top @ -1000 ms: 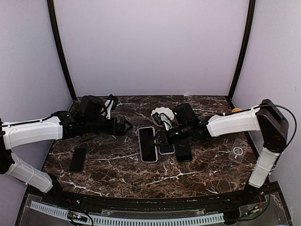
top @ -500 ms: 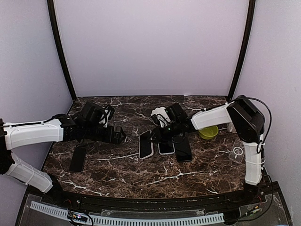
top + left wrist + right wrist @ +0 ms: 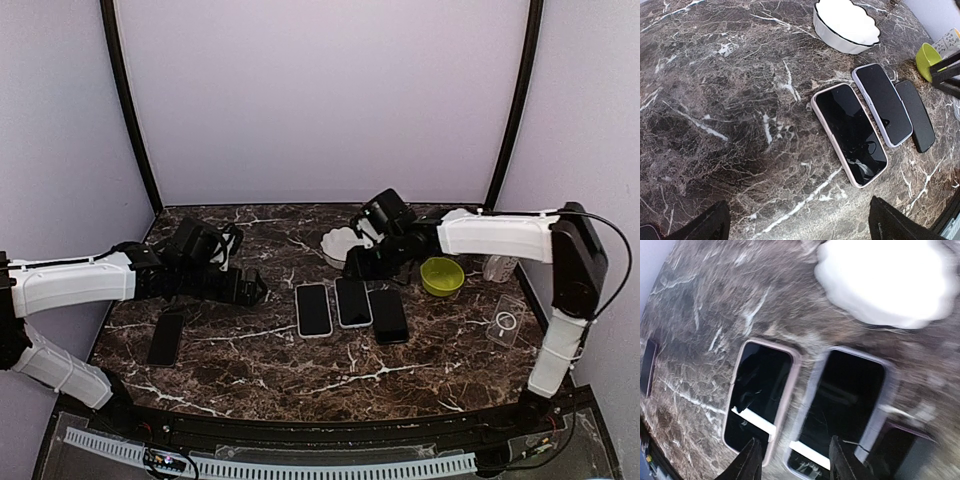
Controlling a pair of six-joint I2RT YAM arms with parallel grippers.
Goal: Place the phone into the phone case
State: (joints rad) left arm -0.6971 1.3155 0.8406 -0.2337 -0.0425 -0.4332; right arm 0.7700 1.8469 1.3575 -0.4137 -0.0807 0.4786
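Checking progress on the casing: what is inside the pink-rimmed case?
A phone, dark screen up, fills the pink-rimmed case. The case's inner floor and the phone's back are covered, so unseen.

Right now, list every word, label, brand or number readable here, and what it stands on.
No text can be read.
Pink-cased phone, lavender-cased phone, black phone: dark screens, blank.
Clear phone case: only a ring mark, no letters.
Small coloured tag on the white slotted front rail: too small to read.

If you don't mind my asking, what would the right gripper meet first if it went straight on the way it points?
Probably the middle phone, lying right ahead of the right gripper, though depth is unclear.
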